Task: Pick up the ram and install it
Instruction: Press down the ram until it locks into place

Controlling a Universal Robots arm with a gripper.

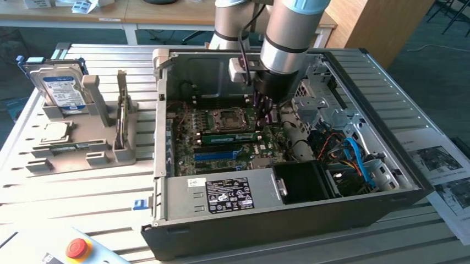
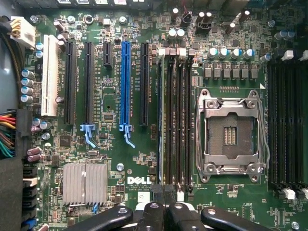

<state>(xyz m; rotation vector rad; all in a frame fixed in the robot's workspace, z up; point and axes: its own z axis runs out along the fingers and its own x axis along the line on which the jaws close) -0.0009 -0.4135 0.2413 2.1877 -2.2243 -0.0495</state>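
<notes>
1. While the arm reaches down into the open computer case (image 1: 165, 181), the fingers (image 2: 154, 216) sit shut together, and the gripper (image 1: 264, 113) hangs over the motherboard (image 2: 110, 159).
2. The ram (image 1: 228, 137) stands on edge in a memory slot just beside the CPU socket (image 2: 230, 134). In the wrist view the ram (image 2: 160, 120) shows as a thin pale line (seen edge-on) running down to the fingers.
3. The fingertips are above one end of the ram; they do not clamp it, and whether they touch it cannot be told.
4. A long blue slot (image 2: 126, 82) lies apart from the ram, with one black slot between them, and a finned heatsink (image 2: 85, 183) sits near the fingers.
5. The power supply (image 1: 220, 193) fills the case's near corner.
6. On the worktop (image 1: 88, 187), at the exterior view's left, a grey fixture (image 1: 96, 148) carries an upright hard drive (image 1: 63, 91), an expansion card (image 1: 123, 110) and a processor chip (image 1: 55, 132).
7. A red stop button (image 1: 77, 248) sits at the near edge.
</notes>
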